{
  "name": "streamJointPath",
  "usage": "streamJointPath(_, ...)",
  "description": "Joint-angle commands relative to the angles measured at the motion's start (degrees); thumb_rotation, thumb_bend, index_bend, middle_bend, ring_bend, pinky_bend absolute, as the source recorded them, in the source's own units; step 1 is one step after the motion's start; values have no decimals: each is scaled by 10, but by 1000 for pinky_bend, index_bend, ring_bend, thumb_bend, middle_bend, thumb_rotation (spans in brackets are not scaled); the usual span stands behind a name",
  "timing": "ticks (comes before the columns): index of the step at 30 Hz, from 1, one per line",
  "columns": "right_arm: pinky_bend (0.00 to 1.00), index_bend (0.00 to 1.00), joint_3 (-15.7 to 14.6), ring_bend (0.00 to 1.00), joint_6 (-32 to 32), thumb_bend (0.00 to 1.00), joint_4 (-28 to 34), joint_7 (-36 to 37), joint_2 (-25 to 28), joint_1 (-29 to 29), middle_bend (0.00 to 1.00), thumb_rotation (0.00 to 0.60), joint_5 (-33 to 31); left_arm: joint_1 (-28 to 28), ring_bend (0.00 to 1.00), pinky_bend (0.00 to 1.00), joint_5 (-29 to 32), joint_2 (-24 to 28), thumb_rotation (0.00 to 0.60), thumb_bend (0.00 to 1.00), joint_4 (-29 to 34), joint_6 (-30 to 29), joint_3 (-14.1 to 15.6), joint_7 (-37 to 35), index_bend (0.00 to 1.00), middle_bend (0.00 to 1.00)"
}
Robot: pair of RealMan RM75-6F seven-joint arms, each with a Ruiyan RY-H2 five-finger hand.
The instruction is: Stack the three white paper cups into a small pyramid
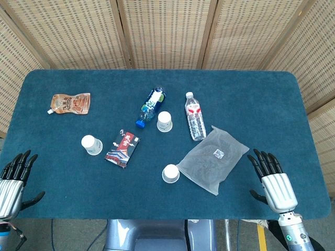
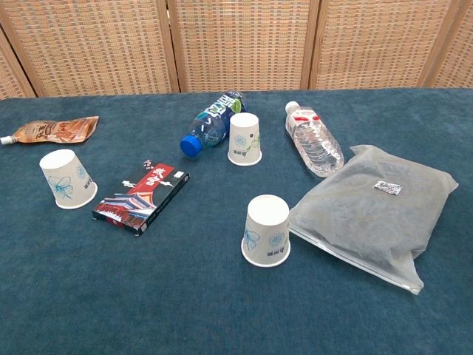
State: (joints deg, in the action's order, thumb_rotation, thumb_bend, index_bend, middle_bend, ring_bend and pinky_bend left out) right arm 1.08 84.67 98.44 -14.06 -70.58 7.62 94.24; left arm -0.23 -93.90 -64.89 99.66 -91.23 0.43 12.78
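Three white paper cups with a blue flower print stand upside down on the blue table, apart from each other. One cup (image 1: pixel 91 145) (image 2: pixel 67 179) is at the left, one (image 1: pixel 164 121) (image 2: pixel 244 138) stands in the middle beside a blue-capped bottle, and one (image 1: pixel 170 173) (image 2: pixel 267 230) is nearest me, touching a grey bag. My left hand (image 1: pixel 13 180) hovers above the table's near left edge, fingers spread, holding nothing. My right hand (image 1: pixel 272 181) hovers above the near right edge, also spread and empty. Neither hand shows in the chest view.
A blue-label bottle (image 1: pixel 151 106) (image 2: pixel 213 123) and a clear water bottle (image 1: pixel 194 115) (image 2: pixel 313 138) lie on their sides. The grey zip bag (image 1: pixel 213 159) (image 2: pixel 373 211) lies right of centre, a dark flat box (image 1: pixel 123 148) (image 2: pixel 141 200) left of centre, a brown pouch (image 1: pixel 70 103) (image 2: pixel 53 130) far left.
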Motion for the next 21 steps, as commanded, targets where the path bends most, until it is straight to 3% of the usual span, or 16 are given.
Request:
streamJointPath(1, 125, 104, 0, 0, -1, 156, 0, -1, 0, 0, 0, 600, 0, 0, 0, 125, 0, 0, 600, 178, 0, 0, 0, 0, 39, 0)
streamJointPath(21, 125, 108, -1, 0, -2, 157, -1, 6, -3, 2, 0, 600, 5, -1, 0, 125, 3, 10, 600, 185, 7, 2, 0, -7, 39, 0)
